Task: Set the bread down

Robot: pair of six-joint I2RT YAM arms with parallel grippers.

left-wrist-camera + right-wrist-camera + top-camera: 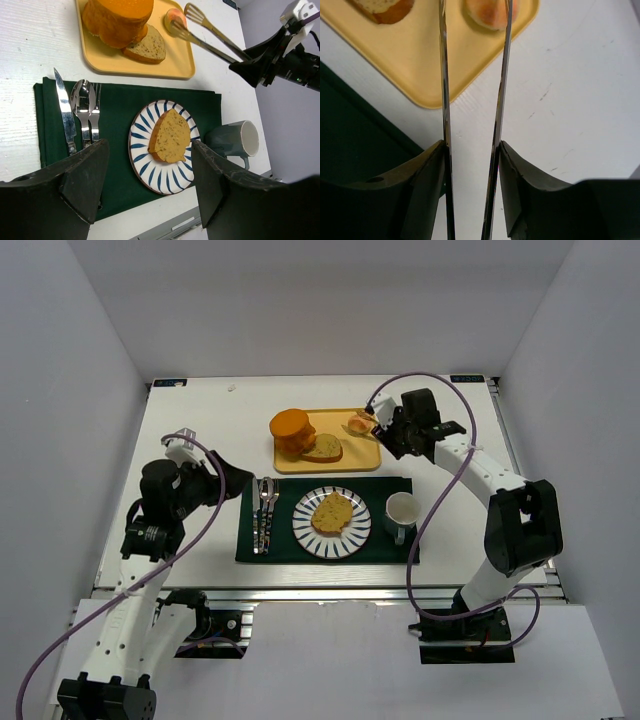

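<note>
The bread (332, 512) (171, 136), a golden-yellow slice with a brown crust, lies on a blue-striped plate (305, 530) (145, 175). My left gripper (232, 480) (150, 150) hovers open and empty by the far left corner of the mat, apart from the plate. My right gripper (392, 430) (470, 147) is shut on a pair of metal tongs (368, 418) (444, 75). The tong blades stand apart, on either side of a peach on the yellow tray (290, 462) (420, 65). Whether they touch it I cannot tell.
The tray (110, 62) also holds a thick orange stack (292, 428) (117, 17) and a paler slice (325, 448) (147, 47). A dark green mat (260, 545) (50, 145) carries the plate, cutlery (264, 510) (82, 110) on its left and a grey mug (402, 512) (235, 140) on its right.
</note>
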